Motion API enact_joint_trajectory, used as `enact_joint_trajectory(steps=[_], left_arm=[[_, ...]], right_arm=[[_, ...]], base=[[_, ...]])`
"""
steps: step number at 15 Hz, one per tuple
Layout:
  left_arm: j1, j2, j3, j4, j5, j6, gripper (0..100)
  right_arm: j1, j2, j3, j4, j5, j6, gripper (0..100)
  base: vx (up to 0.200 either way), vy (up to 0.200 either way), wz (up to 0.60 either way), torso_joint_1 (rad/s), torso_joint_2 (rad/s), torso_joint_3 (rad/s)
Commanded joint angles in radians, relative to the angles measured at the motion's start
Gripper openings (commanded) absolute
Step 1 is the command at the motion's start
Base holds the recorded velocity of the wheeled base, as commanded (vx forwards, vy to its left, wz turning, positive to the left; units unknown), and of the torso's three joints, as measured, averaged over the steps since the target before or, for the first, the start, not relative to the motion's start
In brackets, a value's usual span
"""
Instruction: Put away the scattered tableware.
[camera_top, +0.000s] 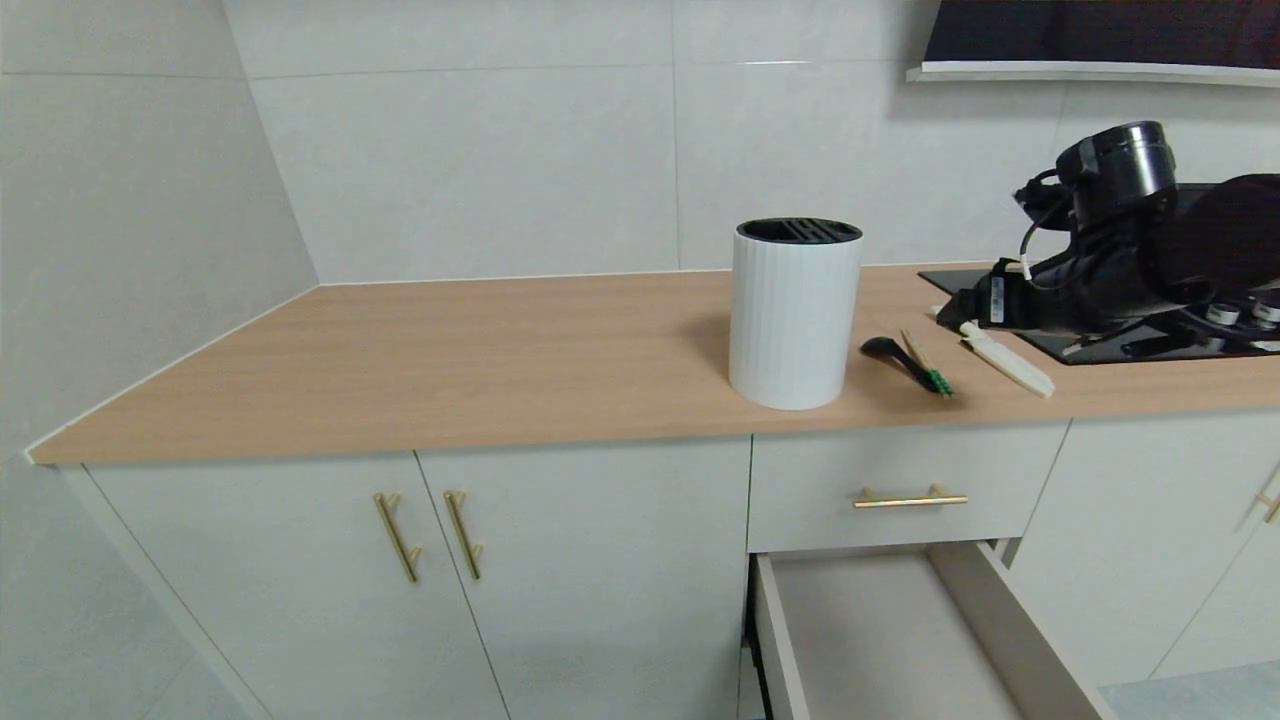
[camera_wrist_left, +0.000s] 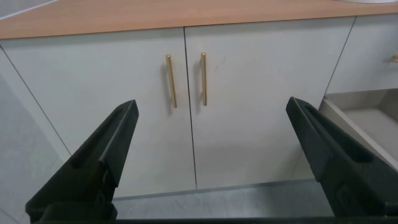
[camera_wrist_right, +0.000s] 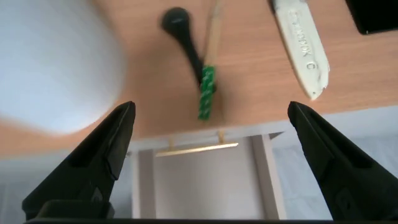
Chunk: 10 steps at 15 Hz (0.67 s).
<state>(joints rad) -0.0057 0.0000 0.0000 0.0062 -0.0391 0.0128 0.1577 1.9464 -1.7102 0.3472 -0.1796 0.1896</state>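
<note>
Head view: black spoon (camera_top: 893, 356), chopsticks (camera_top: 927, 365) and white knife (camera_top: 1005, 362) lie on the counter (camera_top: 500, 360) beside the holder (camera_top: 795, 315) — drawer (camera_top: 1010, 640) open below. Right gripper (camera_wrist_right: 211, 112) hangs over them, jaws spread; left gripper (camera_wrist_left: 211, 104), also spread, faces cabinet doors (camera_wrist_left: 261, 130)

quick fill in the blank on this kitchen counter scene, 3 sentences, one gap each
1. The white holder stands ____ on the counter.
2. Under the counter, the lower drawer is ____.
3. The chopsticks beside the black spoon have a ____ end.

Missing words: upright; open; green
</note>
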Motion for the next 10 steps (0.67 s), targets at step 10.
enact_joint_trajectory(steps=[10], left_arm=[[0.000,0.000,0.000,0.000,0.001,0.000,100]], right_arm=[[0.005,0.209,-0.071,0.004,-0.028,-0.004,100]], base=[[0.000,0.000,0.00,0.000,0.00,0.000]])
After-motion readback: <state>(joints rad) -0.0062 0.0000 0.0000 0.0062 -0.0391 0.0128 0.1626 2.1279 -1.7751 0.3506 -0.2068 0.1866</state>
